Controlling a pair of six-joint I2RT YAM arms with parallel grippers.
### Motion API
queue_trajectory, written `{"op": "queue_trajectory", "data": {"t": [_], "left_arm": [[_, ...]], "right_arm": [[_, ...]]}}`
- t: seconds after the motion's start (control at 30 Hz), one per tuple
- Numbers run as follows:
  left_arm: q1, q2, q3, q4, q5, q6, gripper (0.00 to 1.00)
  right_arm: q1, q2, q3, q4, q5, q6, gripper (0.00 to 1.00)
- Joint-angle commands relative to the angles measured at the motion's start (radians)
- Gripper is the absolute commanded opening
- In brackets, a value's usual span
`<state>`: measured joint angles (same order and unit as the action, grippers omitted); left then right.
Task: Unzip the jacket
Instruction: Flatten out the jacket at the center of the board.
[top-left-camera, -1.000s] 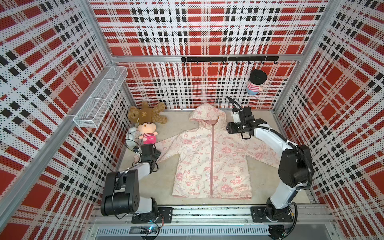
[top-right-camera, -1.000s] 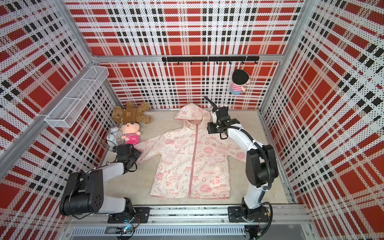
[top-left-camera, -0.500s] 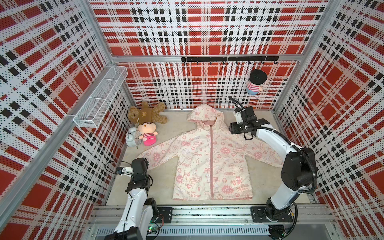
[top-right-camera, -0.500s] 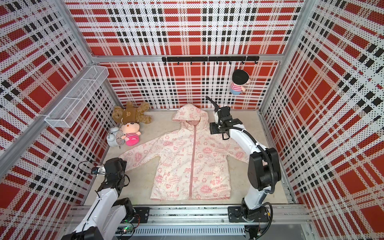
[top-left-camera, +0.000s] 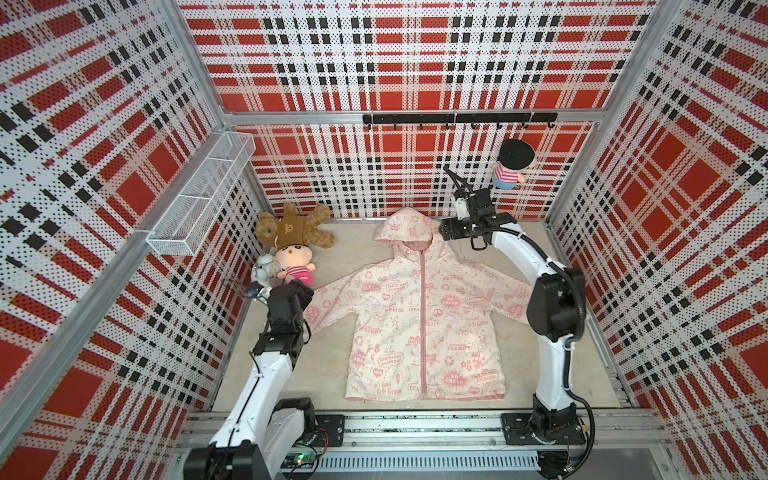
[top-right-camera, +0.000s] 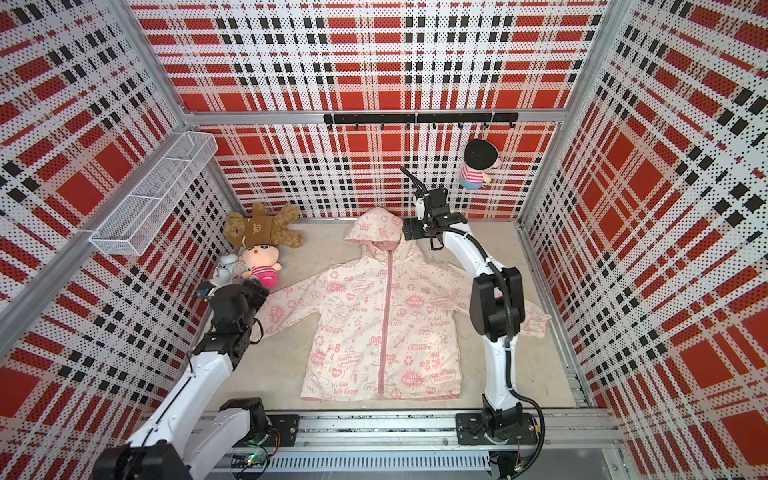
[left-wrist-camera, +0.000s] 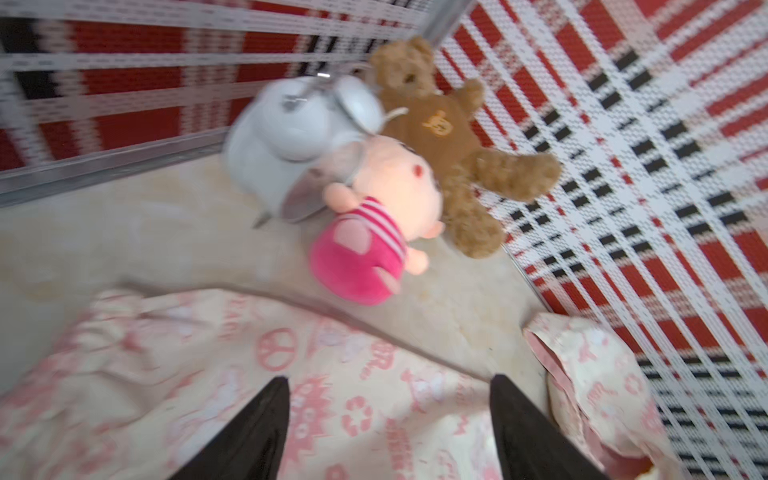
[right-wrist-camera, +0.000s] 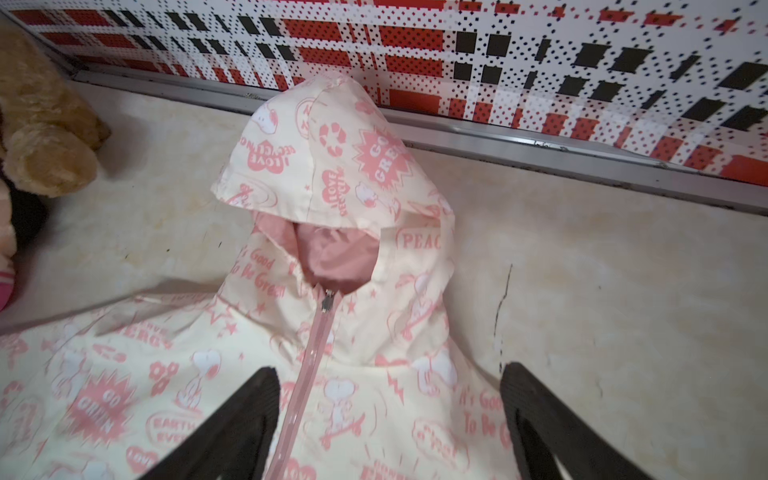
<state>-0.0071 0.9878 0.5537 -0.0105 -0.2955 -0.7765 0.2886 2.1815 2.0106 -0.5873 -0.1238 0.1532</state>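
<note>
Cream child-size hooded jacket (top-left-camera: 419, 316) with pink cartoon and slogan prints is lying flat and face up on the beige tabletop (top-left-camera: 332, 345), sleeves spreading to both sides, hood (right-wrist-camera: 332, 153) pointing toward the back plaid wall. Its pink front zipper (right-wrist-camera: 309, 365) is running closed all the way up, and the small metal pull (right-wrist-camera: 327, 300) is sitting at the neck, just under the pink lining (right-wrist-camera: 332, 253) showing inside the hood. The right gripper (right-wrist-camera: 388, 370) is hanging over the jacket's upper chest beside the hood with its black jaws standing wide apart and nothing between them. The zipper is passing under the gap, close to one finger, and the pull is lying a little beyond the fingertips toward the hood. I cannot tell whether those fingers are touching the cloth. The left gripper (left-wrist-camera: 388, 380) is hovering over the sleeve on the robot's left, jaws also spread wide and gripping nothing, printed fabric showing below the gap; that view is blurring, so contact is unclear. Past that sleeve, in the back left corner, a brown plush teddy bear (top-left-camera: 295, 230), a pink striped plush doll (top-left-camera: 295, 266) and a small white round object (top-left-camera: 262, 266) are crowding together, apart from the jacket.
</note>
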Motion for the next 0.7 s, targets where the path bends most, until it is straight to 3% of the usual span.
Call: {"op": "queue_trajectory", "data": {"t": [0.0, 0.17, 0.37, 0.47, 0.67], "left_arm": [[-0.075, 0.155, 0.096, 0.059, 0.023, 0.125, 0.77], [-0.133, 0.500, 0.308, 0.053, 0.216, 0.161, 0.81], [-0.294, 0.924, 0.741, -0.189, 0.184, 0.322, 0.95], [-0.328, 1.056, 0.877, -0.233, 0.175, 0.347, 0.97], [-0.332, 1.185, 0.971, -0.232, 0.235, 0.355, 0.94]], "right_arm": [[-0.012, 0.133, 0.136, -0.118, 0.008, 0.002, 0.87], [-0.018, 0.238, 0.218, -0.137, 0.009, 0.031, 0.87], [-0.045, 0.218, 0.064, -0.035, -0.127, 0.067, 0.87], [-0.048, 0.167, -0.062, 0.025, -0.173, 0.052, 0.86], [-0.057, 0.077, -0.262, 0.104, -0.231, 0.010, 0.86]]}}
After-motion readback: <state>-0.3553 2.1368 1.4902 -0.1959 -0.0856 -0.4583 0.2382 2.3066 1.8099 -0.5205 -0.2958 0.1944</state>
